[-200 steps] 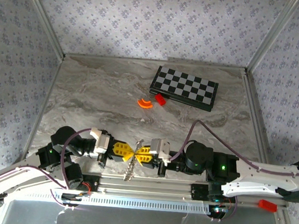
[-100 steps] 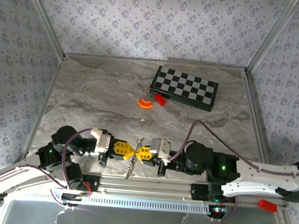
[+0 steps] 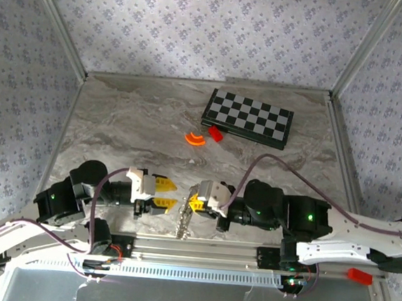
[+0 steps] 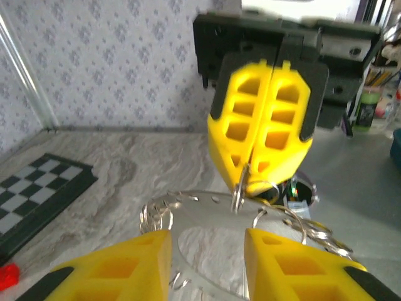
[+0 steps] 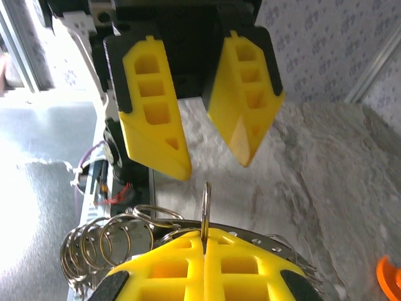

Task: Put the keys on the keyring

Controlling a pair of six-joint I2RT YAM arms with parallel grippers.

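My right gripper (image 3: 194, 196) is shut on the keyring (image 5: 205, 204), a thin split ring standing edge-on out of its yellow fingertips (image 5: 188, 263). A curved metal strip with holes (image 4: 213, 204) and several more split rings (image 5: 100, 248) hang from it, dangling at the table's front edge (image 3: 183, 221). My left gripper (image 3: 167, 194) faces it from the left, open, with nothing between its fingers (image 4: 119, 269). It stands a short gap away from the keyring (image 4: 238, 187). The keys are out of view.
A folded chessboard (image 3: 247, 118) lies at the back right of the marble table. A red block (image 3: 216, 133) and an orange arc piece (image 3: 195, 139) sit in front of it. The aluminium rail (image 3: 192, 250) runs just below both grippers.
My left gripper has opened and moved slightly toward the back of the table, off the ring bunch. The right gripper stays shut on the keyring and has shifted slightly right.
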